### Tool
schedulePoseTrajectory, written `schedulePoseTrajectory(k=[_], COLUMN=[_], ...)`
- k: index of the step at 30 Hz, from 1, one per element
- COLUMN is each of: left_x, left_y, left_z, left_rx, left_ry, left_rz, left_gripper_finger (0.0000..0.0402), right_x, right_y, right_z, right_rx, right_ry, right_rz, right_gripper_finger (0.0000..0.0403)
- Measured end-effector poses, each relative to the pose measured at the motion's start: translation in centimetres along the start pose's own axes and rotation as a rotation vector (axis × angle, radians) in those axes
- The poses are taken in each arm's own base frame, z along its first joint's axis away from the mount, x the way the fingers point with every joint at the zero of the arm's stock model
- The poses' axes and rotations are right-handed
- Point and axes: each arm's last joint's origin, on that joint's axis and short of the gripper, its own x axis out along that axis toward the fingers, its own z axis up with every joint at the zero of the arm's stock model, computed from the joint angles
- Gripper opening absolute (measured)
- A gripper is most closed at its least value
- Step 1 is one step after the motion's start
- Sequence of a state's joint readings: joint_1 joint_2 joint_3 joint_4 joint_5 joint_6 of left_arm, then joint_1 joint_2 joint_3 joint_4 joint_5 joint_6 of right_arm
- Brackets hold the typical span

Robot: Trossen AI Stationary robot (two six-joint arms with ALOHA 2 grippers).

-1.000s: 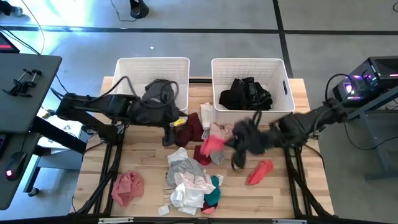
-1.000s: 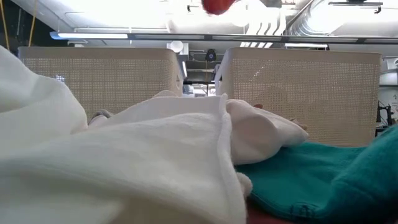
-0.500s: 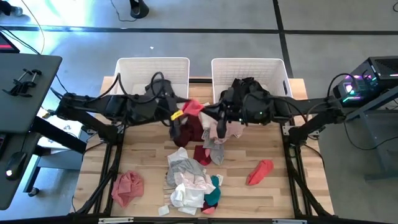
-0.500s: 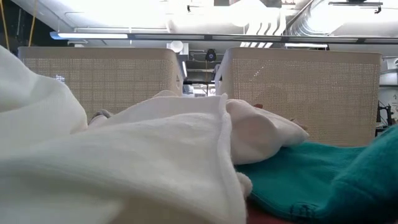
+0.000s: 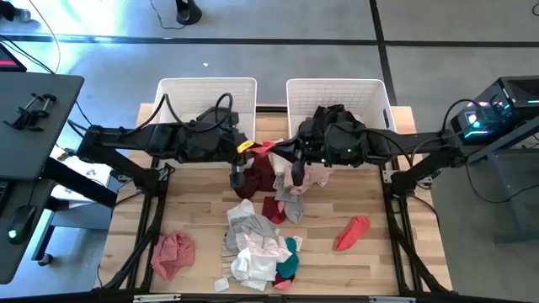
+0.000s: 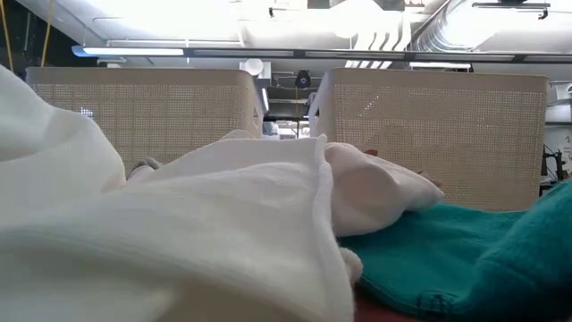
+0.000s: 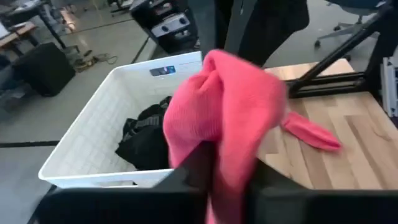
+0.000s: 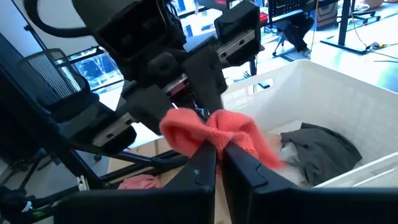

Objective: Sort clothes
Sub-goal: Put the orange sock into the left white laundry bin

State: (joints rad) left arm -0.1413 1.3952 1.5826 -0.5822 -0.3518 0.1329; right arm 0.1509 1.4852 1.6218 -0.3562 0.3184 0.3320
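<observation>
A coral garment (image 5: 263, 146) hangs in the air in front of the gap between the two white baskets. My left gripper (image 5: 250, 148) reaches it from the left and my right gripper (image 5: 278, 152) from the right, and both are shut on it. The left wrist view shows the coral garment (image 7: 224, 106) bulging past the fingers of my left gripper (image 7: 227, 177). In the right wrist view, the coral garment (image 8: 217, 132) sits between my right gripper (image 8: 219, 160) and the other arm. Other clothes (image 5: 257, 236) lie loose on the table. My left gripper has a bunched part of the coral garment (image 7: 217, 158) pinched between its two fingers, in several layers. The fingers come roughly level from the table's left side. The garment is clear of the table. My right gripper pinches the bunched garment at its other side (image 8: 214, 142) between its two fingers, coming roughly level from the table's right. The cloth bulges beyond the fingertips, slack, and spans the short gap to the left gripper.
The left basket (image 5: 206, 84) holds a grey garment (image 8: 317, 149). The right basket (image 5: 337, 83) holds black clothes (image 7: 146, 140). Maroon, grey, white and teal garments lie mid-table, a pink one (image 5: 173, 252) near left, a coral one (image 5: 352, 231) near right. White cloth (image 6: 179, 224) fills the lower left and middle of the low view.
My right gripper has swung from mid-table on the right up toward the far edge and left, bringing the coral garment in front of the baskets. My left gripper has moved right to meet it. Both have stayed almost still for the last half second.
</observation>
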Motion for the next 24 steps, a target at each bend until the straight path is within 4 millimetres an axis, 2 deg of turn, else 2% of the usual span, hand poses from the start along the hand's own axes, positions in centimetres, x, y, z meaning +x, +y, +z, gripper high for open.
schedulePoseTrajectory(k=[3,6,11,15,19,24], left_x=[-0.6,-1.9,-3.6,-4.7,-4.6,-2.7], left_y=[0.4,1.8,6.0,10.2,13.9,17.2], left_z=[0.0,-0.8,-3.4,-4.9,-6.8,-9.7], left_rx=[-0.038,-0.049,-0.124,-0.185,-0.285,-0.351], left_ry=[0.006,0.078,0.293,0.382,0.454,0.636], left_rz=[0.042,0.159,0.306,0.397,0.354,0.344], left_gripper_finger=[0.0011,0.0005,0.0002,0.0001,0.0001,0.0001], right_x=[0.3,0.2,-0.6,-0.9,-0.9,-1.0], right_y=[0.0,-0.1,-0.5,-0.7,-0.7,-0.6], right_z=[-0.2,-0.2,0.2,0.4,0.4,0.0], right_rx=[0.023,0.046,0.047,0.052,0.048,0.074], right_ry=[0.009,0.009,-0.029,-0.05,-0.047,-0.015], right_rz=[-0.004,-0.025,-0.123,-0.163,-0.17,-0.175], right_gripper_finger=[0.0036,0.0076,0.0132,0.0147,0.0149,0.0149])
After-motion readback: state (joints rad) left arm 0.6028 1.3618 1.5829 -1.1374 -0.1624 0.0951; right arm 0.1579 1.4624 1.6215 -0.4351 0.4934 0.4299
